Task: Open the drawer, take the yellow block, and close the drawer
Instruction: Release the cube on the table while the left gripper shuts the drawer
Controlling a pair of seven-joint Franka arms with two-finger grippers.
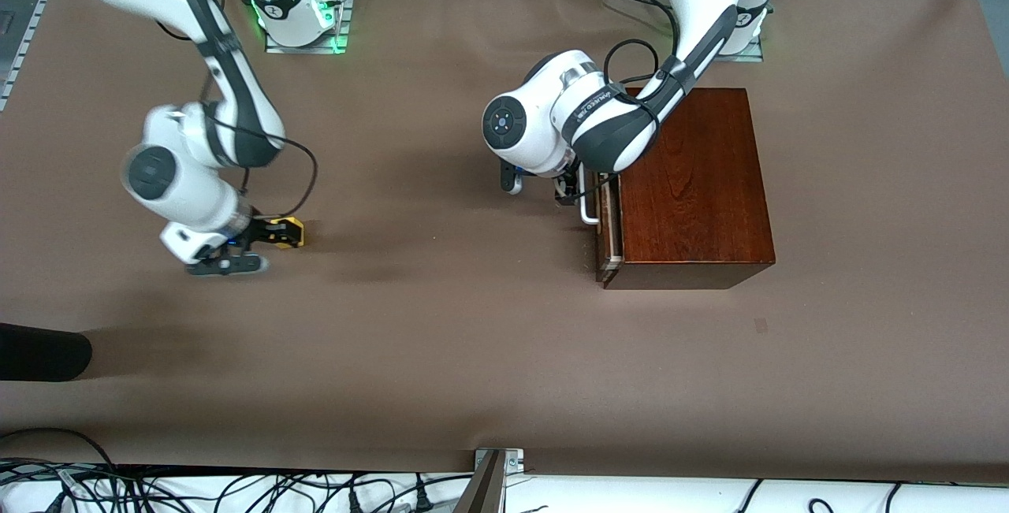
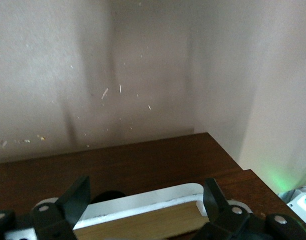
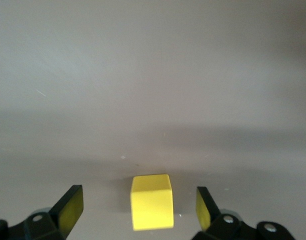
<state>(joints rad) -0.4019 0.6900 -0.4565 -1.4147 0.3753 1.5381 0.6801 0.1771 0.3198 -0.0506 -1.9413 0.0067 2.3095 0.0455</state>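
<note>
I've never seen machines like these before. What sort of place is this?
Probably a robotics lab test bench: two white arms bolted to a brown-covered table, cables along its edges, and practice props, a wooden box with a drawer and a yellow block.

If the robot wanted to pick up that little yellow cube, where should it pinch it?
Probably across two opposite flat side faces of the yellow block, coming straight down from above. It sits alone on the table, with its plain faces squarely between the open fingers of the right end effector. The left end effector is at the drawer handle.
</note>
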